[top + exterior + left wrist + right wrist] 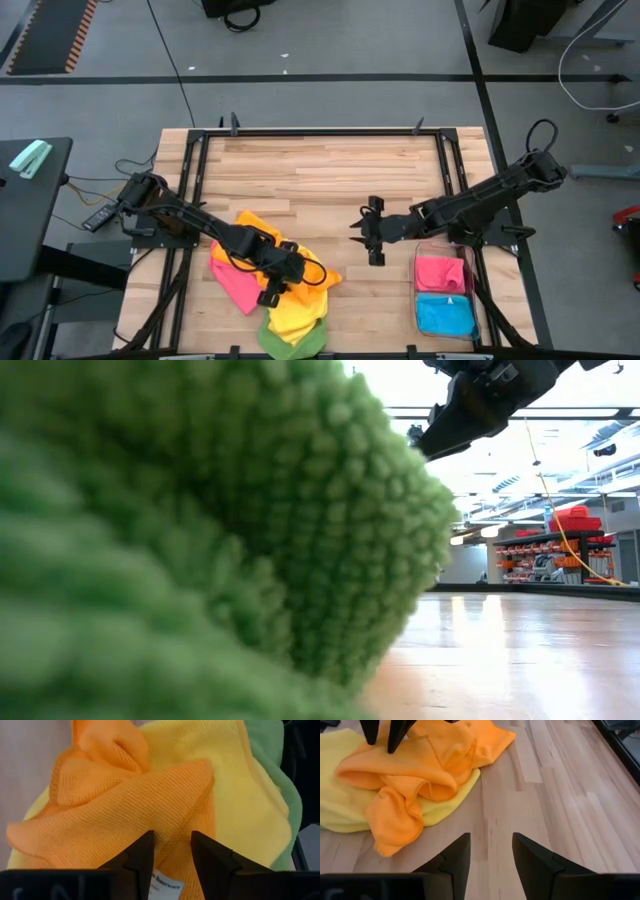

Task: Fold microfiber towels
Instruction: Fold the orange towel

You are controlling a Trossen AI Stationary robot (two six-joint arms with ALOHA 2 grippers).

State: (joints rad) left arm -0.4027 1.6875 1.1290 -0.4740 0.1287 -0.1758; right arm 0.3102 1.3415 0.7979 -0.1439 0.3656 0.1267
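The left tool (272,290) sits low over a heap of towels at the near left of the worktop (320,180). Its fingers (142,857) stand narrowly apart, just above the orange towel (125,815), with nothing between them; contact cannot be confirmed. A white label shows between the fingertips. The orange towel lies crumpled on the yellow towel (250,800), with a green towel (292,343) at the near edge and a pink towel (232,282) partly buried beneath the arm. The green cloth blocks most of the low view. The right tool (370,232) hovers mid-worktop, partly parted and empty. A clear bin (445,297) holds pink and blue folded towels.
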